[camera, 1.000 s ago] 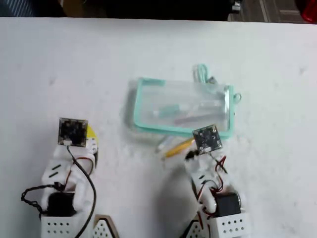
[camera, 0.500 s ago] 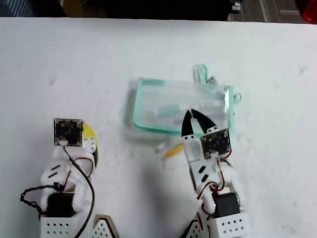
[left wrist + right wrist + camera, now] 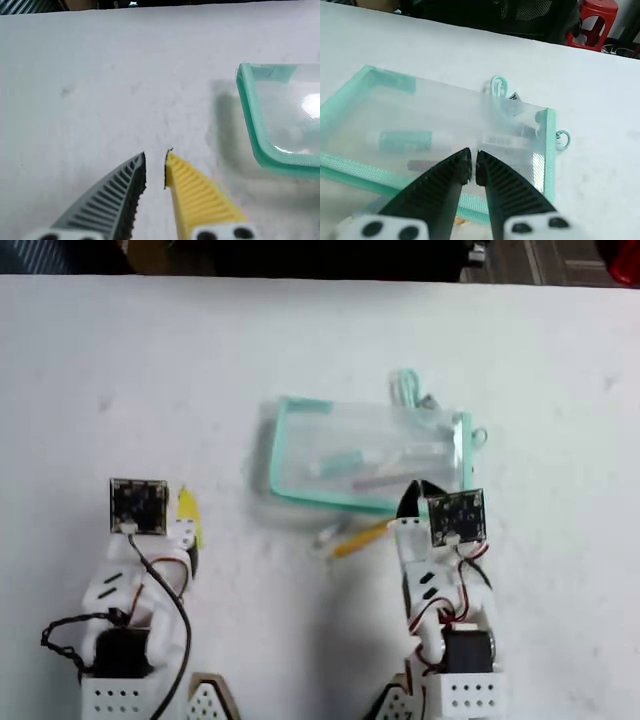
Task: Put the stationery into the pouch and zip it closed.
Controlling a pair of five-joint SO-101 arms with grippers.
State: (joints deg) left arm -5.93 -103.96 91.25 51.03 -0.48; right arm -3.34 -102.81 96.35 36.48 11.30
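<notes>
My right gripper (image 3: 473, 159) hangs with its black fingers pressed almost together on nothing. Its tips are over the near edge of the clear, teal-trimmed pouch (image 3: 548, 145), which lies flat on the white table (image 3: 150, 360) at its 12 o'clock. Through the film of the pouch I see a teal-capped tube (image 3: 405, 140) and a dark pen-like stick (image 3: 427, 165) lying lengthwise. A yellow pencil (image 3: 362, 536) rests outside on the table, just beside the pouch's near edge, at 9 o'clock from the right gripper. The ring pull (image 3: 562, 138) sits at the pouch's 3 o'clock end; whether the zip is closed I cannot tell. My left gripper (image 3: 155, 162), its grey and yellow fingers a sliver apart and empty, hovers well apart, with the pouch at its 2 o'clock.
</notes>
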